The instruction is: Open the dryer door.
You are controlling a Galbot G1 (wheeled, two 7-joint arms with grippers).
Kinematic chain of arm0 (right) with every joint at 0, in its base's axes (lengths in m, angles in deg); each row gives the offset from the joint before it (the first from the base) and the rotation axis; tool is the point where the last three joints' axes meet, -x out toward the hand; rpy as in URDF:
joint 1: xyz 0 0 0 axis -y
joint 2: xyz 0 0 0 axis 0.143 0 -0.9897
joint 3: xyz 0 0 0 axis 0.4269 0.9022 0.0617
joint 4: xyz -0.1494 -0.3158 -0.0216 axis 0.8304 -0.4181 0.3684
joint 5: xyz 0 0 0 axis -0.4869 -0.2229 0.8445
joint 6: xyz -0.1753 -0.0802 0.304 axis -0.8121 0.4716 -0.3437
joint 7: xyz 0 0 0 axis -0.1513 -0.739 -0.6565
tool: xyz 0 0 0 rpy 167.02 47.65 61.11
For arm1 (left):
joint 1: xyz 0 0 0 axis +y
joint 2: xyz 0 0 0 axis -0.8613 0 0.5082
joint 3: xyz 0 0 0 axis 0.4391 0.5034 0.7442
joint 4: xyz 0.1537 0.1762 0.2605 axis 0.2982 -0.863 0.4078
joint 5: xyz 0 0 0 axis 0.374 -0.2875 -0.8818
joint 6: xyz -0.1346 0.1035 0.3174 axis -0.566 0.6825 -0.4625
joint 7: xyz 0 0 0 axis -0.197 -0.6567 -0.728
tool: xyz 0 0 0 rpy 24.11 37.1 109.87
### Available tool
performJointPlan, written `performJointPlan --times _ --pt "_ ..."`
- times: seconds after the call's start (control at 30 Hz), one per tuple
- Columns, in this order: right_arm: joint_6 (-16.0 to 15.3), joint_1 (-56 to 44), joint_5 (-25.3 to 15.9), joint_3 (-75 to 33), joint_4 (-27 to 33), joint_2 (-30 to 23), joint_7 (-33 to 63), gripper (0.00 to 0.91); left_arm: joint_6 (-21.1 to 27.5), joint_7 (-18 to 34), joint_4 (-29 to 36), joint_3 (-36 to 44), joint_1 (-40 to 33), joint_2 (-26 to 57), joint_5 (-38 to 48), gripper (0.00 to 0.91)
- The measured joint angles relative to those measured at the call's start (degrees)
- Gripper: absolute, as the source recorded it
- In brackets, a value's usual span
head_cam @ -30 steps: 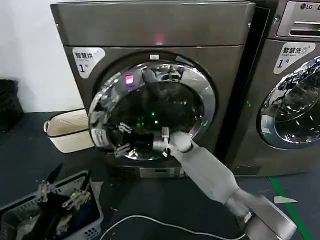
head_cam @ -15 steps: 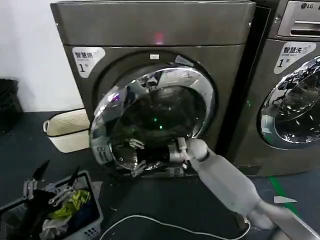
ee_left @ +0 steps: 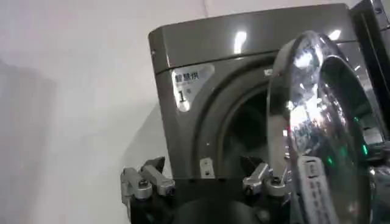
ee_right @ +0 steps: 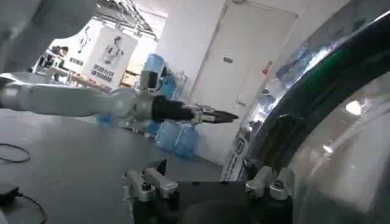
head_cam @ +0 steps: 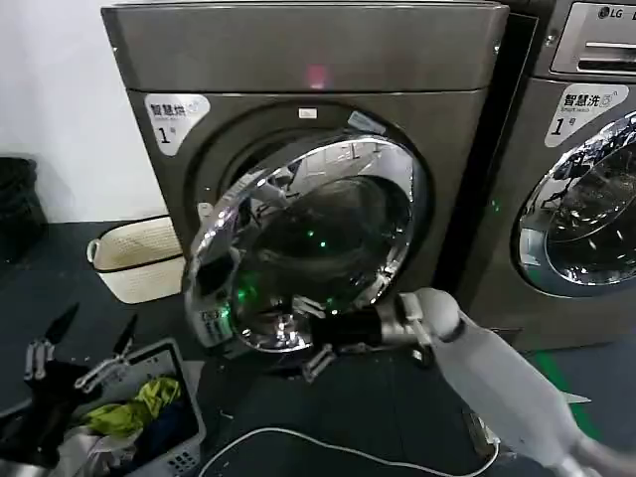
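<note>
Chrome is what stands out in the head view: the big round dryer door [head_cam: 298, 248] with its wide shiny rim and dark tinted glass is seen swung partly out from the dark grey-bronze metallic dryer [head_cam: 308, 129], hinged on its right side, with a gap open along the left edge. The right gripper [head_cam: 316, 338] is seen low in front of the door's bottom rim, fingers spread, nothing pinched. The left gripper [head_cam: 79, 358] is parked low over a grey plastic laundry basket [head_cam: 184, 437] with clothes in it, fingers also apart.

In the left wrist view, the door [ee_left: 317, 122] is seen edge-on, clearly off the dryer's front [ee_left: 201, 109], and the left gripper's [ee_left: 204, 182] fingers are spread wide.

In the right wrist view, the right gripper [ee_right: 210, 182] is shown with its black fingers open, the chrome rim [ee_right: 317, 103] just beside it.

To do this step well, the push should probably be kept behind the free edge and followed round the hinge arc, so the fingers aren't slid off the slick chrome
</note>
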Motion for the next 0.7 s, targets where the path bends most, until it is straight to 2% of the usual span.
performJointPlan --times 0.13,0.3,0.5,0.7 --pt "0.9 -10.6 0.1 -9.3 -5.4 1.4 -0.8 0.907 0.2 0.1 -2.3 0.9 -2.3 2.8 0.7 0.907" --pt "2.6 -24.8 0.3 -23.0 -11.4 0.3 -1.5 0.907 0.7 0.5 -6.2 2.6 -6.9 6.9 2.2 0.907" --pt "5.7 -41.6 0.5 -39.2 -17.4 -5.5 -2.2 0.907 0.8 0.4 -12.7 6.5 -14.6 12.1 4.1 0.907" --pt "10.3 -52.7 1.0 -52.2 -20.9 -13.4 3.1 0.907 0.0 -0.2 -19.0 12.5 -21.6 16.1 5.6 0.907"
